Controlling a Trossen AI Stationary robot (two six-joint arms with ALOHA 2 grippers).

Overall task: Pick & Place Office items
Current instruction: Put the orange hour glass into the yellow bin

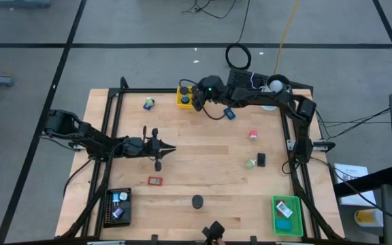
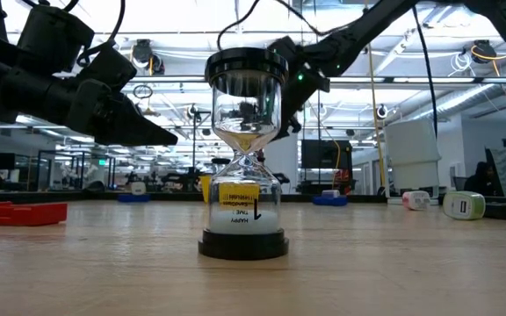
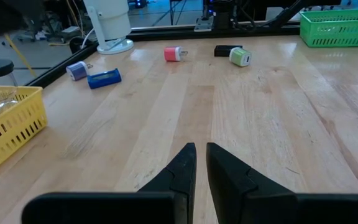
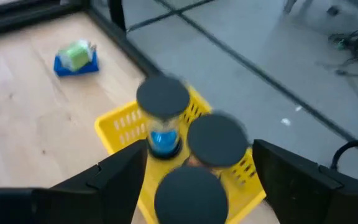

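A clear hourglass with black round caps (image 2: 244, 158) is seen standing upright on the light wooden table (image 1: 203, 163) closest to the low camera, at the near edge; from above only its black top (image 1: 197, 201) is being shown. Near it a small red flat block (image 1: 155, 181) is lying, and further towards the near corners a black mesh tray (image 1: 119, 206) with small items and a green mesh tray (image 1: 287, 215) are placed. At mid-table the left gripper (image 1: 171, 148) is being held well above the wood with its fingers clenched on nothing, well apart from every item. To its far right a green-and-white block (image 3: 240, 57), a black block (image 1: 261, 159) and a pink block (image 3: 173, 54) are scattered. Further off, a blue block (image 3: 104, 78) is lying by a white cylindrical cup (image 3: 109, 23). At the far edge the right gripper (image 4: 194, 165) is being held over the yellow mesh tray (image 4: 120, 124), its jaws released wide, with three more hourglasses (image 4: 164, 118) seen standing in the tray between its fingers; a green-and-blue item (image 4: 76, 58) is lying beside the tray
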